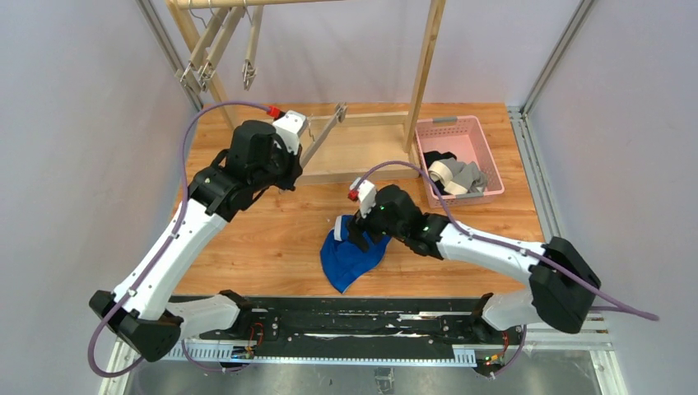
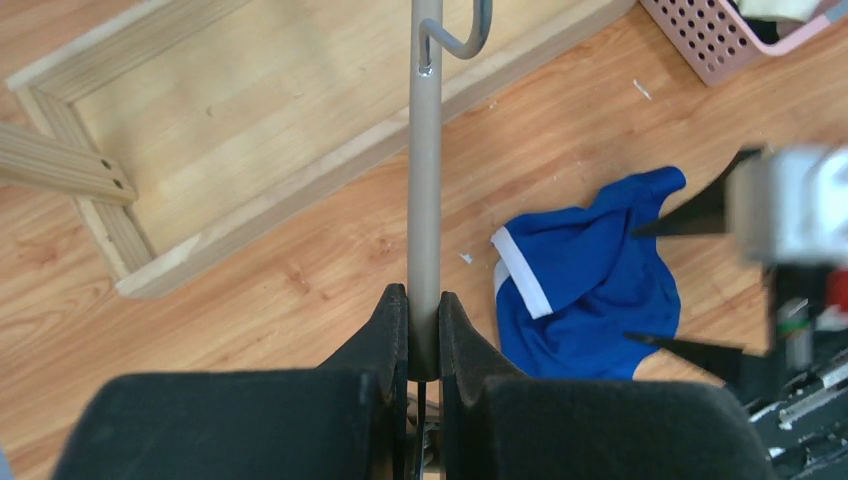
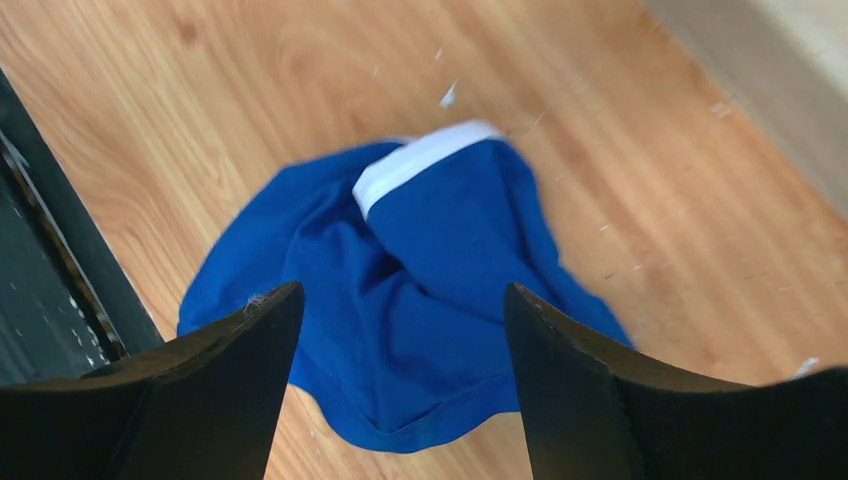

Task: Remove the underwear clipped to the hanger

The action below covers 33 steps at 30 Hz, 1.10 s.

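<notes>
Beneath the right tool (image 3: 400,295) lies crumpled, white-banded blue underwear (image 3: 440,250).

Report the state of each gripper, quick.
Left gripper: closed on the hanger bar.
Right gripper: open, holding nothing, poised over the blue briefs.

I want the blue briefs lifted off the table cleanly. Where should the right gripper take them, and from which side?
Pinch the raised fold beside the white waistband, straight from above: the blue briefs lie crumpled on the table, and the open right gripper hangs over them.
</notes>
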Available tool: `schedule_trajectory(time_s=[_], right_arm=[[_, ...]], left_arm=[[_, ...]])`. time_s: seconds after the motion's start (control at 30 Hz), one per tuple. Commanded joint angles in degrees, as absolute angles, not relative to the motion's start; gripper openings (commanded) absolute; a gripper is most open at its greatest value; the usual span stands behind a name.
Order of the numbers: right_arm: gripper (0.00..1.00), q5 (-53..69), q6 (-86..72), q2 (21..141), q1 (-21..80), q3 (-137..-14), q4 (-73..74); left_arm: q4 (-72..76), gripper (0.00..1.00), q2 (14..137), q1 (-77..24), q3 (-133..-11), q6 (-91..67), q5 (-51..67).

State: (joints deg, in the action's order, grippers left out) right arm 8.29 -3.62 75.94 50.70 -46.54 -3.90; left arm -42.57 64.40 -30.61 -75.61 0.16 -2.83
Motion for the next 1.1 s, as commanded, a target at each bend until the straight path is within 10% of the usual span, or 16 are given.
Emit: schedule_trajectory(time_s=[0.0,0.4,0.47,0.6,1.07], right_arm=[[0.75,2.4,-0.8,81.7,55.3,-48.0,2.0],[0.71,0.2,-4.2,97.6,58.3,-51.7,6.9],[0.58,-1.6,-4.2,97.9,58.3,-52.1,8.5],[0.02,-4.6,-4.3,95.7,58.2,-53.0,11.5],[0.01,-19.5,0.0,68.1,44.5,-58.1,17.3]], left_arm=[[-42.0,0.0,67.8,-30.8,-82.6,1.8,-5.5],[-41.7,0.0,75.1,-29.8,-90.8,1.7,-5.5],[-41.7,0.0,76.2,-28.5,-92.4,1.6,-4.0],[-40.4,0.0,78.2,-23.7,-95.5,0.1,2.5],[-47.3,0.0,87.1,-21.0,-116.2,1.5,3.0]])
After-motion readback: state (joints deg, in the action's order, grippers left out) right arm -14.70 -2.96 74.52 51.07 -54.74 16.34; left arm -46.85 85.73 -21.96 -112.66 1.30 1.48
